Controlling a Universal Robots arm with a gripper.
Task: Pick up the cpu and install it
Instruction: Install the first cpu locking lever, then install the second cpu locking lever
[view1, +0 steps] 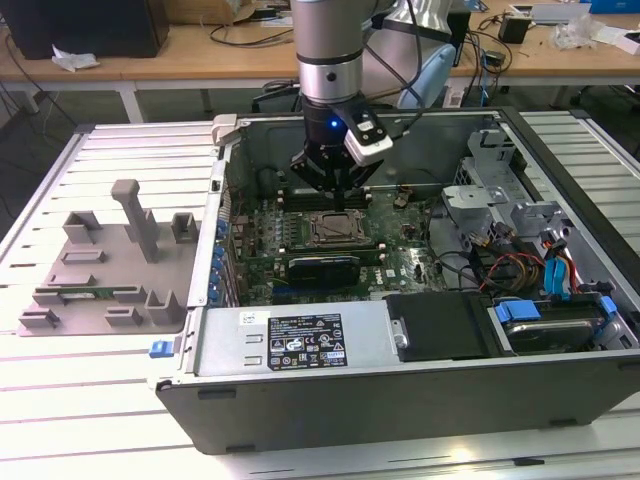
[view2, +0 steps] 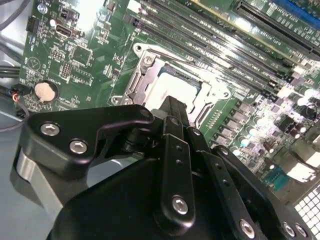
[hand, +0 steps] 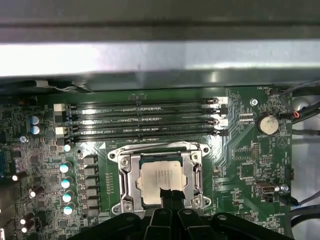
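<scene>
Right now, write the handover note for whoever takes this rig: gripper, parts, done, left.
Gripper: low inside the open computer case, directly above the socket frame on the motherboard. Its fingertips meet over one edge of the cpu; it does not grip the chip.
Cpu: lying flat inside the socket frame, silver top up, beside the memory slots.
Grey fixture tray: on the table at the exterior view's left, outside the case.
Done: cpu brought to the socket.
Left: confirm seating; the frame lies closed around the chip.
</scene>
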